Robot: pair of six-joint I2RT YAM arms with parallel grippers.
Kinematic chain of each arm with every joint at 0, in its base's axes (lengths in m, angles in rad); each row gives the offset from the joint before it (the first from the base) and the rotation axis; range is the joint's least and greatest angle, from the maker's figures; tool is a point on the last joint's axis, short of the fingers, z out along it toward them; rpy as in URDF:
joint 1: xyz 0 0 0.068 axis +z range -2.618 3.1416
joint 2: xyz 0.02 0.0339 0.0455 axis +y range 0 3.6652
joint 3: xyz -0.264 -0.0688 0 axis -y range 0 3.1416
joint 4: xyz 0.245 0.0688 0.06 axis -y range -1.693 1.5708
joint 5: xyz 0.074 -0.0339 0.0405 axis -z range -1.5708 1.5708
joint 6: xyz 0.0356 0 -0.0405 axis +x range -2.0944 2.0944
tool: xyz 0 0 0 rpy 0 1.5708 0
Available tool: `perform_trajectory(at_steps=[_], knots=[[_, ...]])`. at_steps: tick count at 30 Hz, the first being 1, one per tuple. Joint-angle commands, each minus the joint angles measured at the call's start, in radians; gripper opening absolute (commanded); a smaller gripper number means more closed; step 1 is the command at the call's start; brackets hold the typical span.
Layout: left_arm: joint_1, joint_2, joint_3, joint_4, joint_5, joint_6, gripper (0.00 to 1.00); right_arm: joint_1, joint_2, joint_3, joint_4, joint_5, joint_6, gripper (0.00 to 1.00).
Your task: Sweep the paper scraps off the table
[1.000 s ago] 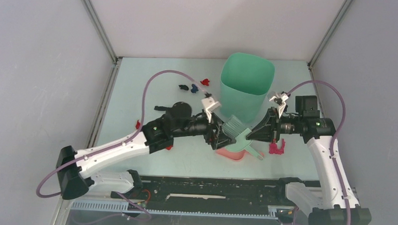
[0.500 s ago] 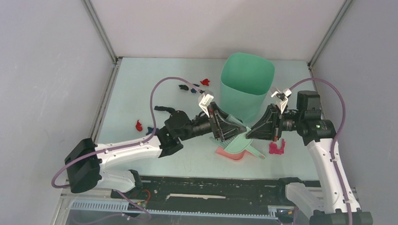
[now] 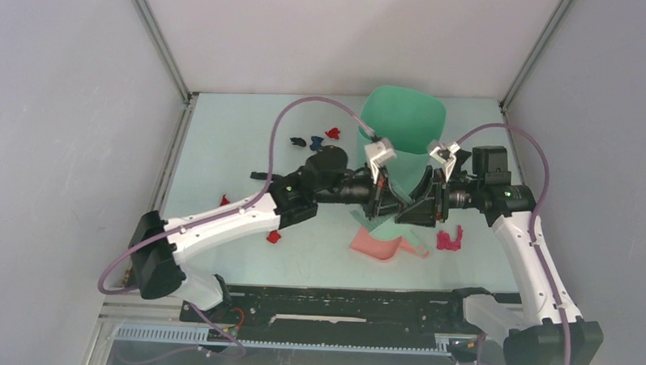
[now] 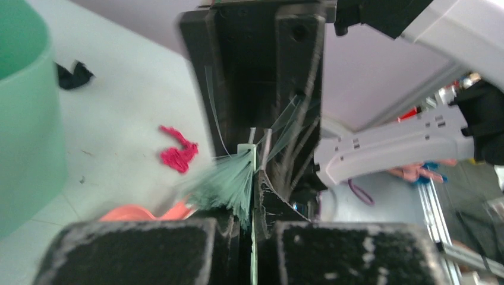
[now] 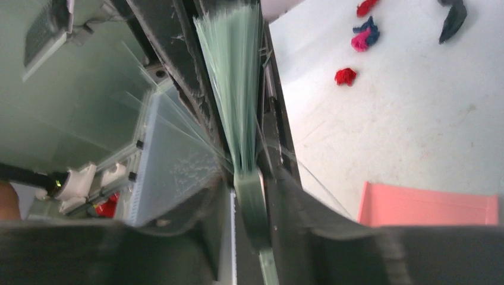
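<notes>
Top external: left jaws clamp brush (image 5: 233, 89), right jaws slack round it; bin (image 3: 403, 128) close behind

Free passage across the left rear of the table (image 3: 216, 138), interrupted only by paper scraps (image 3: 311, 141); centre-right blocked by tall bin (image 3: 403, 128), pink dustpan (image 3: 374, 245) and both arms (image 3: 336, 187) meeting at the brush (image 3: 385, 226).

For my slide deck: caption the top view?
Left gripper and right gripper meet on the green brush near the pink dustpan, paper scraps scattered on the table.

Pink dustpan (image 3: 374, 247), green brush (image 5: 235, 89), mint-green table (image 3: 224, 146).
</notes>
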State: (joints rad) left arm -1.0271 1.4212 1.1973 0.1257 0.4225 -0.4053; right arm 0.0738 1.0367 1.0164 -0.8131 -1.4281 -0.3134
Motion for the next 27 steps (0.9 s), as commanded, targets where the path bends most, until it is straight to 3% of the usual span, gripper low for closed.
perform_trajectory(at_steps=[1,3,6,9,15,22,27], knots=[[-0.06,0.046,0.038,-0.353,0.18,0.172,0.0,0.05,-0.047,0.022,-0.116,0.083,-0.174,0.58],[-0.083,0.007,-0.011,-0.372,0.186,0.244,0.0,0.072,-0.09,0.021,-0.213,0.147,-0.297,0.66],[-0.097,0.003,-0.011,-0.462,0.193,0.297,0.0,0.107,-0.168,0.023,-0.22,0.257,-0.291,0.67],[-0.128,-0.022,-0.004,-0.491,0.228,0.328,0.0,0.107,-0.235,0.027,-0.275,0.269,-0.311,0.66],[-0.16,-0.045,0.096,-0.574,0.157,0.348,0.0,0.112,-0.243,0.049,-0.518,0.265,-0.506,0.66],[-0.159,0.017,0.294,-0.72,0.158,0.389,0.0,0.127,-0.283,0.019,-0.503,0.241,-0.491,0.65],[-0.159,0.096,0.414,-0.801,0.156,0.402,0.0,0.142,-0.267,-0.004,-0.488,0.211,-0.501,0.55]])
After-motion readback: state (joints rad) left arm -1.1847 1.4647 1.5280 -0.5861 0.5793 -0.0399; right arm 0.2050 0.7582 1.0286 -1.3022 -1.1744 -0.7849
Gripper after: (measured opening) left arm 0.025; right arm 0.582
